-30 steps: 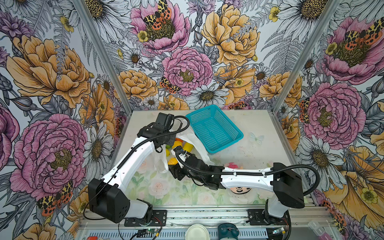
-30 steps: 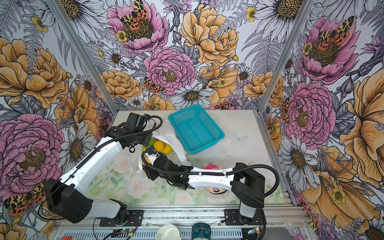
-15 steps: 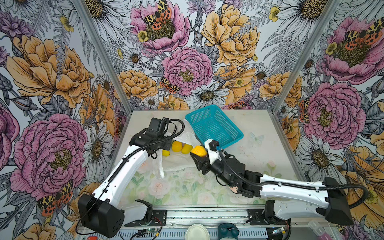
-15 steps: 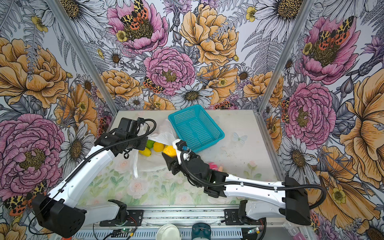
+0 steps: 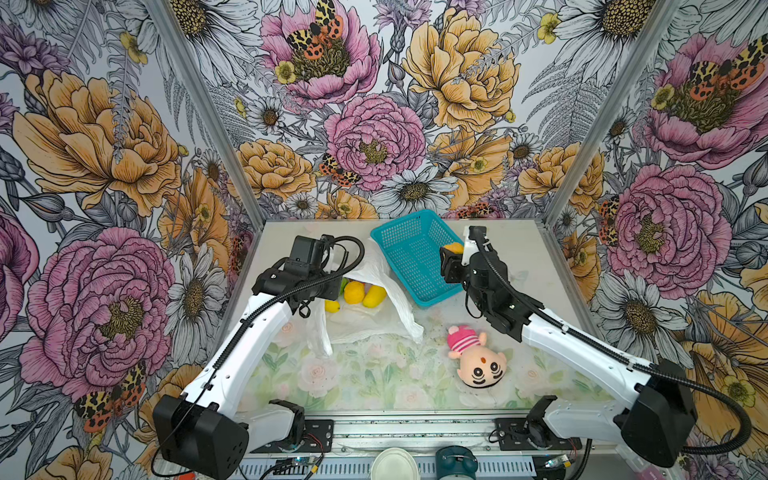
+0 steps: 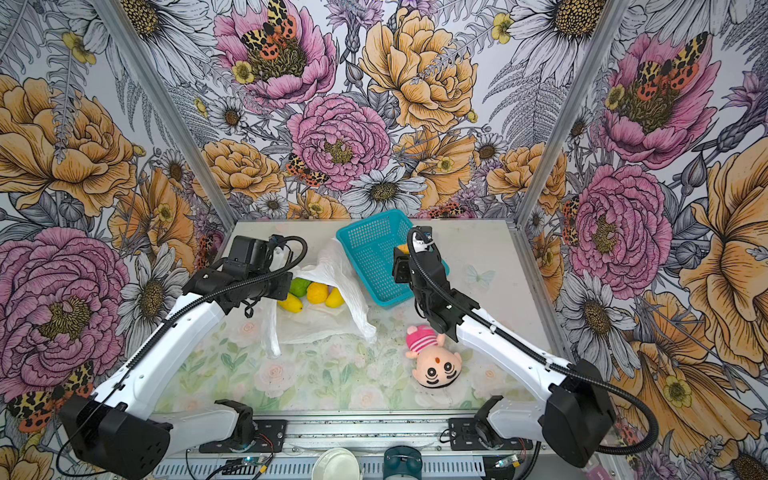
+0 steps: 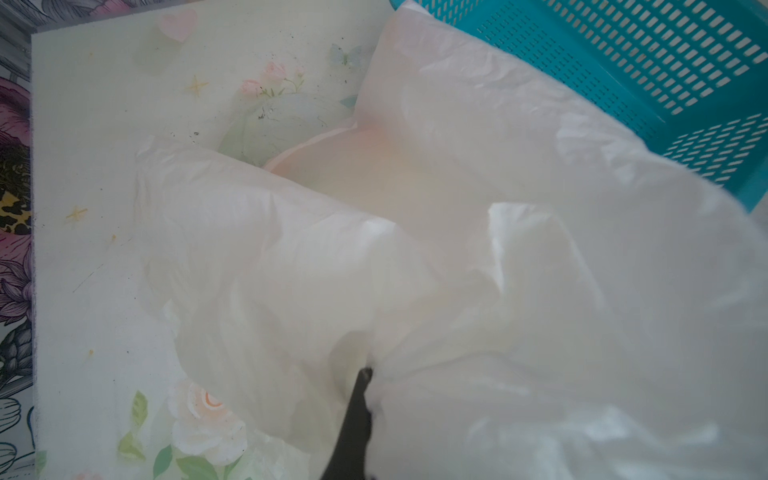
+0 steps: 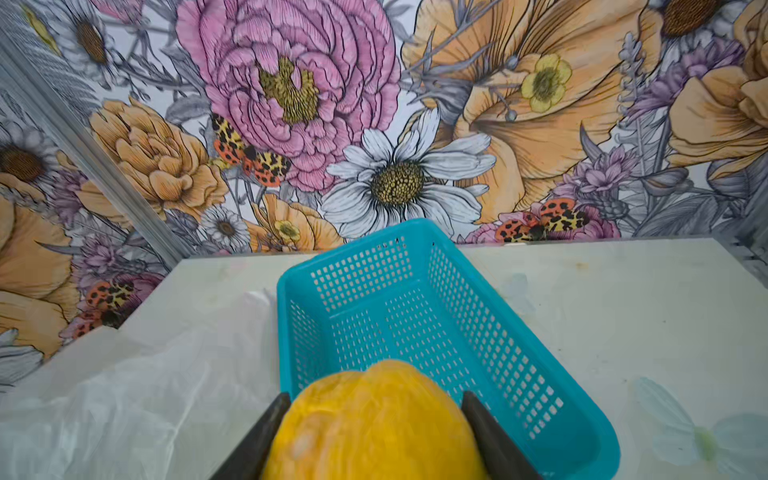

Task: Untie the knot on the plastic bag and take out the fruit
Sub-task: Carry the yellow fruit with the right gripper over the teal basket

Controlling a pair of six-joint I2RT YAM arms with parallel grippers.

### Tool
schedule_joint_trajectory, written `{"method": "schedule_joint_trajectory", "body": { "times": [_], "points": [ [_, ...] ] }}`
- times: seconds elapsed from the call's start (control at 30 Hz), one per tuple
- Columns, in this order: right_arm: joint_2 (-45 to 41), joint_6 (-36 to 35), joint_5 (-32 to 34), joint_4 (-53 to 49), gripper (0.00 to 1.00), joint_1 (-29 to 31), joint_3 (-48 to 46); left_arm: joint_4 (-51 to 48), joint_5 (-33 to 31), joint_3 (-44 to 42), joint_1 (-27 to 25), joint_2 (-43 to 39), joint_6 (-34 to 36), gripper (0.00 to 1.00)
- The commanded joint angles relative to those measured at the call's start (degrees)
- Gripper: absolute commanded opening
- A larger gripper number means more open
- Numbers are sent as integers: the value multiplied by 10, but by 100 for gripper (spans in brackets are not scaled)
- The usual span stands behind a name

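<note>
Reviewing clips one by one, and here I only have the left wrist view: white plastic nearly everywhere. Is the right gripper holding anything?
Observer: Yes, the right gripper is shut on a yellow-orange round toy fruit, by the rim of the teal mesh basket.
Operator: Any fruit in the bag?
Observer: In a top view, a green toy fruit and three yellow ones lie in the thin white plastic bag's open mouth.
Operator: Anything else on the table?
Observer: A pink-striped plush doll, beside the right arm.

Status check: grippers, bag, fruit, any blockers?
Left gripper shut on plastic bag, holding its mouth open. Right gripper shut on yellow-orange fruit over teal basket. Four fruits visible in bag. Plush doll lies clear of path.
</note>
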Motion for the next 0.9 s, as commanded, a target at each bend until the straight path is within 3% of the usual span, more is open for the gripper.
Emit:
{"method": "schedule_joint_trajectory", "body": {
  "times": [0.0, 0.17, 0.87],
  "points": [
    [52, 4, -75, -78, 41, -28, 58, 26, 1, -10, -20, -23, 18, 0],
    [131, 14, -156, -110, 40, -83, 102, 36, -47, -24, -56, -44, 27, 0],
    [393, 1, -212, -181, 47, -165, 263, 34, -61, -23, -61, -46, 25, 0]
  ]
}}
